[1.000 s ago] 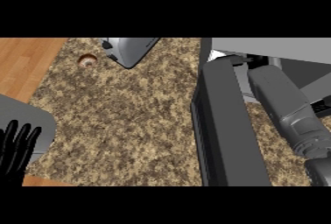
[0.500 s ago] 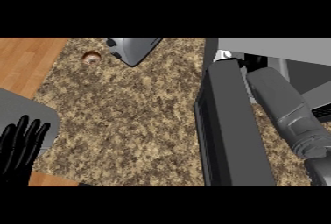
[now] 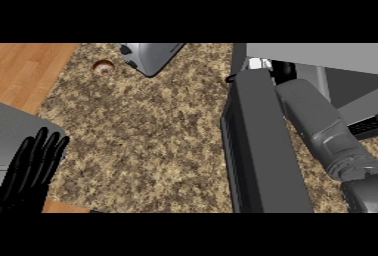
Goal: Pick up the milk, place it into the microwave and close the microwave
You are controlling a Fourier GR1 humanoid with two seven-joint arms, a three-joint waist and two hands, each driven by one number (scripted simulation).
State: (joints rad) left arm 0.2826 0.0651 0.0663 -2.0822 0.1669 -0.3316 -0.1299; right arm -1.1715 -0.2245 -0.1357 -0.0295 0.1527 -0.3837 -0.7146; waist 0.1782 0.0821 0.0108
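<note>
A: What is seen from the head view?

B: A speckled brown granite desk (image 3: 148, 130) is shown from steeply above, with a strip of orange wooden floor (image 3: 29, 70) along its left side. The dark grey microwave door (image 3: 258, 150) is seen standing open, edge-on, running from the upper middle down to the lower edge. To its right, the pale grey microwave body (image 3: 310, 52) is partly in view.

A: Can anything be made out inside the microwave?

B: The cavity is largely covered by the grey right forearm (image 3: 317, 125), which is stretched into the opening beside the door. A small white patch (image 3: 257, 63) is seen at the top of the opening, just left of the forearm; whether it is the milk cannot be told. The right hand is hidden, so the state of its fingers cannot be told.

A: And other things on the desk?

B: A silver metal appliance with a slanted side (image 3: 151, 55) is set at the upper edge. Just to its left a small round brown object (image 3: 103, 66) is seen; what it holds cannot be told.

A: The left hand?

B: The black left hand (image 3: 29, 170) is held open at the lower left corner, its fingers (image 3: 44, 150) straight and slightly spread, pointing upward, touching nothing.
</note>
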